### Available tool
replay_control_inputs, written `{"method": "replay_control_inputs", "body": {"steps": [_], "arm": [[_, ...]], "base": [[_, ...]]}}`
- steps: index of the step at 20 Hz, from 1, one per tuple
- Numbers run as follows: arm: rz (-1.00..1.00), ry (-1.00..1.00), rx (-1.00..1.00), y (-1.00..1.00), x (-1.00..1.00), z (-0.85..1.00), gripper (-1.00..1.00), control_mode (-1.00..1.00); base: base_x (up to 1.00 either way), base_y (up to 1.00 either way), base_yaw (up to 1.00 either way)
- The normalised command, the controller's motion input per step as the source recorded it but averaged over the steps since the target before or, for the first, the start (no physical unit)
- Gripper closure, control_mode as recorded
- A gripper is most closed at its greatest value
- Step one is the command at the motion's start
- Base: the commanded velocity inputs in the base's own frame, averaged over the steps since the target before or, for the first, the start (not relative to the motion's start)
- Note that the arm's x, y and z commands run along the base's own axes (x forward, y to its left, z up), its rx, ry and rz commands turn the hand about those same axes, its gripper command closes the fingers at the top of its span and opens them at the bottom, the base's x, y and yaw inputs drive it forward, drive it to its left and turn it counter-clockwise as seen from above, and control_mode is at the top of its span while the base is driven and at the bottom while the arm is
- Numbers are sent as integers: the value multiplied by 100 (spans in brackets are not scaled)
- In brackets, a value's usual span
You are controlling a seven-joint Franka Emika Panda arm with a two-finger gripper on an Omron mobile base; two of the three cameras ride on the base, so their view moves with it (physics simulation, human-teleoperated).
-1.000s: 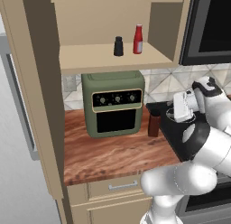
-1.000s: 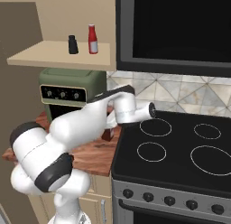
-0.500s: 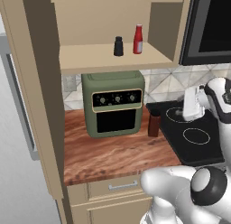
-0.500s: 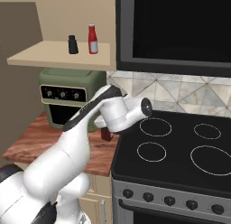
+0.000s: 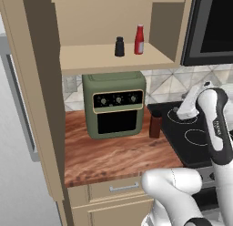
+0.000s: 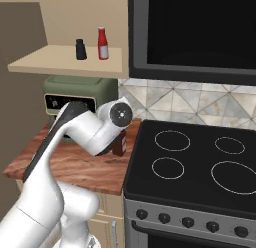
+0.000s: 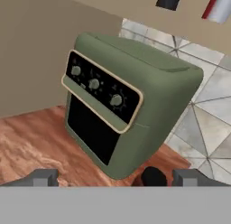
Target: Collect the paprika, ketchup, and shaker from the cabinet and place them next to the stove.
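Observation:
The paprika point(image 5: 155, 126) stands upright on the wooden counter point(image 5: 109, 156) between the toaster oven and the stove point(image 5: 193, 135). In the right base view the paprika point(image 6: 119, 145) is partly behind my wrist. On the cabinet shelf point(image 5: 100, 56) stand the black shaker point(image 5: 119, 46) and, just right of it, the red ketchup point(image 5: 139, 39). My gripper point(image 7: 116, 178) is open and empty, fingers wide apart, high over the counter and facing the oven. The paprika's black cap point(image 7: 153, 175) shows close to the right fingertip point(image 7: 189, 177).
An olive-green toaster oven point(image 5: 116, 104) sits at the back of the counter under the shelf. A black microwave point(image 6: 195, 32) hangs over the stove. The tall cabinet side wall point(image 5: 32, 97) closes off the left. A drawer front point(image 5: 120, 188) runs under the counter edge.
The arm has swung and its wrist has drifted left, from over the stove's edge toward the toaster oven. The jaws stayed open. The paprika, ketchup and shaker have not moved.

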Motion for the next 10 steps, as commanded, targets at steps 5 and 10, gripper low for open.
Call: {"method": "replay_control_inputs", "body": {"steps": [5, 10], "arm": [[-35, 0, -8, 30, -10, 59, -100, -100], [-33, 1, -7, 13, -11, 68, -100, -100]], "base": [[0, 0, 0], [0, 0, 0]]}}
